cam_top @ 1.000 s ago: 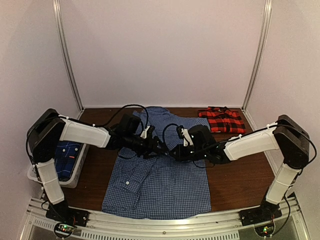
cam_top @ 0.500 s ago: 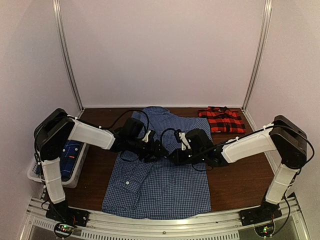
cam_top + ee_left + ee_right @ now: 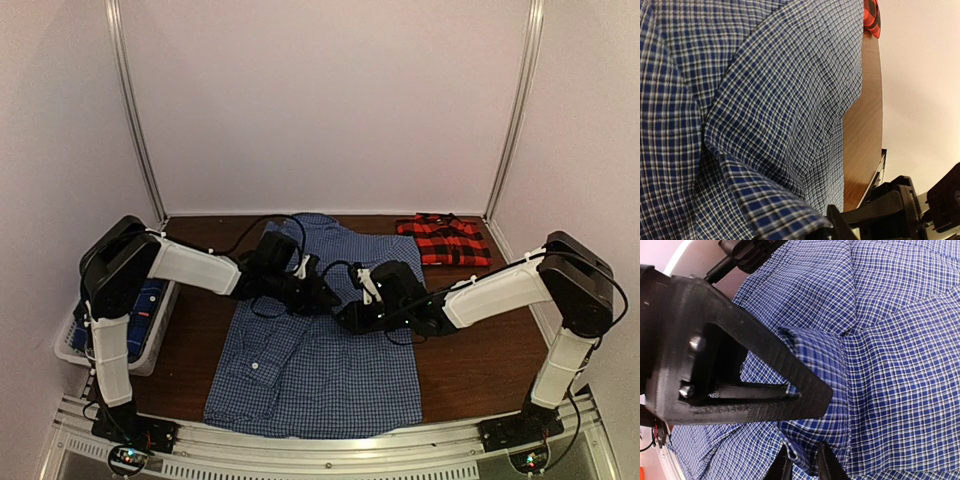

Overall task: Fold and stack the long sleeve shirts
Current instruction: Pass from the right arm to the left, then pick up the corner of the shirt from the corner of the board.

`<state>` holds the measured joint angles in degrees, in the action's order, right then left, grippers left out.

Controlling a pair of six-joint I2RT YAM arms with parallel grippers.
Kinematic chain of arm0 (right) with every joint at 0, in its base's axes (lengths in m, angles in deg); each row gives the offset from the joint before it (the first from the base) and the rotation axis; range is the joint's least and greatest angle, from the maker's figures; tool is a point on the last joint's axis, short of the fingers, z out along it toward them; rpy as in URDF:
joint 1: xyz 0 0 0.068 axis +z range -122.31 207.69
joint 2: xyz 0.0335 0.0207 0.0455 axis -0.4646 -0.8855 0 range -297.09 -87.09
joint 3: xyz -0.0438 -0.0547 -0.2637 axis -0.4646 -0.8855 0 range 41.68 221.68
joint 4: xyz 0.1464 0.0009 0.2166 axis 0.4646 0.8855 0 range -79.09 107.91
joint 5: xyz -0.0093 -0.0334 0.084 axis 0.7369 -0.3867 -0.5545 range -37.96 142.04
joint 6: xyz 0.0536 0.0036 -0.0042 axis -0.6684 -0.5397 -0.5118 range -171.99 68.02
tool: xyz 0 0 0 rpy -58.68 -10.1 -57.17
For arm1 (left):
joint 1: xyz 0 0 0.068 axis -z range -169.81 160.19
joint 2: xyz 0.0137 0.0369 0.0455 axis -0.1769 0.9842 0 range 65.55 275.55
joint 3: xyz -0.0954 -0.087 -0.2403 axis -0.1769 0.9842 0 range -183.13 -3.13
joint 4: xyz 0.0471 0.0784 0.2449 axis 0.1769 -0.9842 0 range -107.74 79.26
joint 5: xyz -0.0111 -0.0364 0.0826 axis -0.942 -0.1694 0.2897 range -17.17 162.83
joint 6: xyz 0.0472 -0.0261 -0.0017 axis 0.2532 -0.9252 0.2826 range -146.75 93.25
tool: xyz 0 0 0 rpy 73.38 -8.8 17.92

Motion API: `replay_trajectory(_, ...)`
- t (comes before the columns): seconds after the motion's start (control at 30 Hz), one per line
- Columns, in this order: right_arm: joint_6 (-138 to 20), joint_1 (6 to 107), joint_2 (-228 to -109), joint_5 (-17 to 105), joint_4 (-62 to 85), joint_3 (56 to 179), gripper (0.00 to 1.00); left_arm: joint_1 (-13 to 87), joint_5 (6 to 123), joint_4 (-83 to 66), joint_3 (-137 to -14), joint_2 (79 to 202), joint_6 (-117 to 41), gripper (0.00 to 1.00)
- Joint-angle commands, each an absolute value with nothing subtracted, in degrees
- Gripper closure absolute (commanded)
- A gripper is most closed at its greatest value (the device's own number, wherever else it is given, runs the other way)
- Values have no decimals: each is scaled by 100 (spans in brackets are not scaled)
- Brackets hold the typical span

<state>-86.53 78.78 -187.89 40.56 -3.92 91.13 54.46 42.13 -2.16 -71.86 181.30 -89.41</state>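
Red plaid shirt (image 3: 445, 240) lies folded at 1 o'clock; gingham shirt (image 3: 320, 370) mid-fold at centre, left gripper (image 3: 327, 298) and right gripper (image 3: 346, 317) at its sleeve (image 3: 815, 365), clamped or apart cannot tell

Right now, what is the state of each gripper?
Left gripper: at a fold of the gingham shirt; grip cannot be told.
Right gripper: at the shirt's cuff; cannot be told.
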Motion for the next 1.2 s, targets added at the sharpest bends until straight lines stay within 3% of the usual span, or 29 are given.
replay_trajectory(0.0,-8599,7919,-18710,4258,-357,9145,75,5510,4305,-261,-7391,18190,-8816,82)
replay_trajectory(0.1,-8593,7904,-18510,4429,-199,9181,66,5514,4366,-473,-7528,18139,-8638,99)
replay_trajectory(0.3,-8555,7773,-17997,5025,462,9261,50,5510,4692,-1189,-8031,17842,-8014,100)
replay_trajectory(0.83,-9248,7237,-15977,5497,2335,8037,46,5133,5300,-2556,-9295,16970,-6733,100)
replay_trajectory(1.17,-9784,7278,-15254,4474,2954,7212,44,4577,5257,-2604,-9172,16465,-6434,100)
